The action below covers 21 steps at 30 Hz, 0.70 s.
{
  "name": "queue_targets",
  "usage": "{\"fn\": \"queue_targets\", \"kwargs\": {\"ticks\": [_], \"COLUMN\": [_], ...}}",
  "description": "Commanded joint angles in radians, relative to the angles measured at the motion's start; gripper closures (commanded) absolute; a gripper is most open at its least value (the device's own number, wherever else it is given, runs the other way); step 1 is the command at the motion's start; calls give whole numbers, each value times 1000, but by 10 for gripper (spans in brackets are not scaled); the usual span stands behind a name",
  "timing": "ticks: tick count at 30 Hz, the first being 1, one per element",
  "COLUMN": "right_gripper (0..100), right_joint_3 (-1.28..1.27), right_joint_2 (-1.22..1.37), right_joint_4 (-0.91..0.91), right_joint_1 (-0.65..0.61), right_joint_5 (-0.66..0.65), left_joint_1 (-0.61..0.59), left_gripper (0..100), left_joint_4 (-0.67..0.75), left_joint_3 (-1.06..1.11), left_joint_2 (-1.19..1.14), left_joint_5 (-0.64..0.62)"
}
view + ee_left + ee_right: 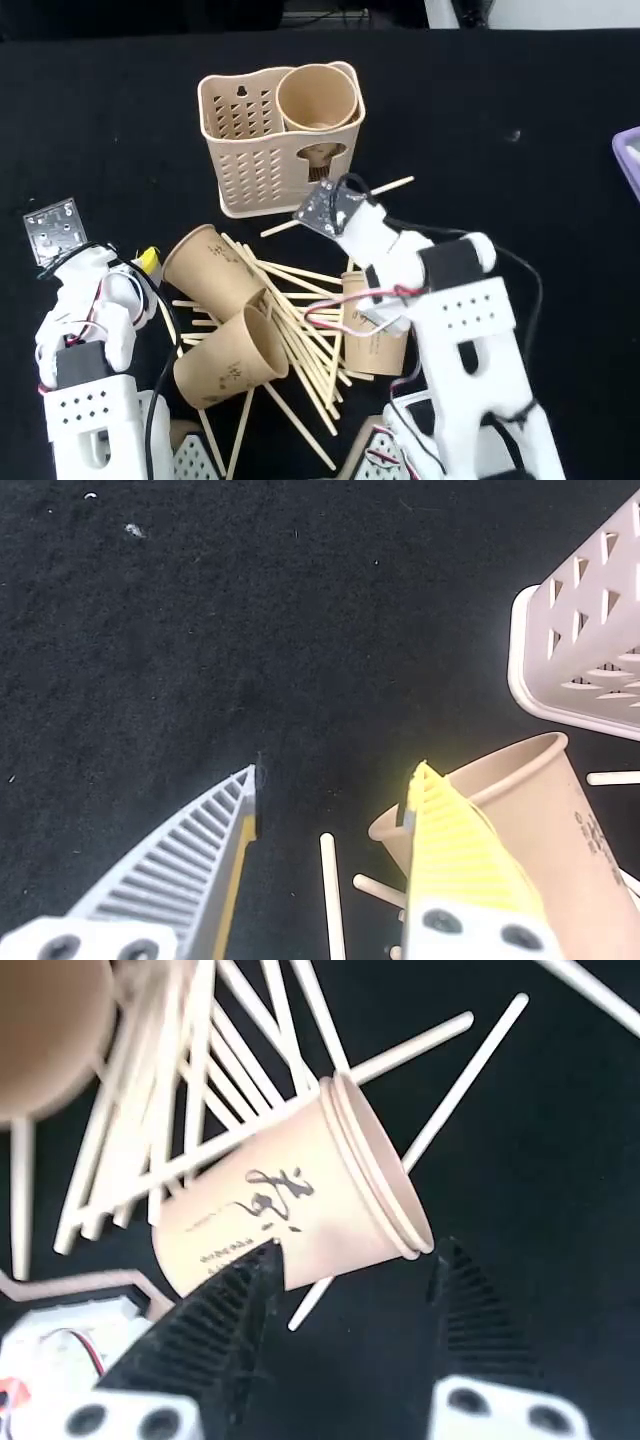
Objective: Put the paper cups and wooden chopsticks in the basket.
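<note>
A beige slotted basket (262, 170) stands at the back centre with one paper cup (316, 97) upright inside. Two paper cups (210, 268) (230, 360) lie on their sides over a heap of wooden chopsticks (305, 320). A third cup (300, 1210) lies on chopsticks (200, 1090) under my right arm (460, 300). My right gripper (355, 1252) is open just above it, its black fingers on either side of the rim end. My left gripper (335, 772) is open over bare cloth, its yellow finger (450, 850) beside a lying cup (535, 820).
A black cloth (520, 130) covers the table. A purple object (630, 155) pokes in at the right edge. The basket's corner (590, 630) is ahead of the left gripper. A loose chopstick (385, 186) lies by the basket's base.
</note>
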State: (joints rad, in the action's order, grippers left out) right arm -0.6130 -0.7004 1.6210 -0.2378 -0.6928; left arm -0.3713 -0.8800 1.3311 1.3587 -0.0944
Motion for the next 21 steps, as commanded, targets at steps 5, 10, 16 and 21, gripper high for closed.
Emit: {"fn": "queue_targets", "kwargs": {"ticks": [5, 10, 16, 21], "right_gripper": [756, 756, 756, 768], "right_joint_3": [-7, 42, 96, 30], "right_joint_2": [173, 222, 229, 229], "right_joint_4": [-34, -32, -25, -25], "right_joint_1": [37, 38, 37, 32], "right_joint_5": [-245, -341, -399, -456], "left_joint_1": [4, 4, 4, 4], "left_gripper": [755, 755, 755, 755], "left_joint_4": [12, 12, 12, 12], "left_joint_3": [-8, -8, -8, -8], "left_joint_2": [14, 14, 14, 14], "left_joint_5": [3, 3, 3, 3]}}
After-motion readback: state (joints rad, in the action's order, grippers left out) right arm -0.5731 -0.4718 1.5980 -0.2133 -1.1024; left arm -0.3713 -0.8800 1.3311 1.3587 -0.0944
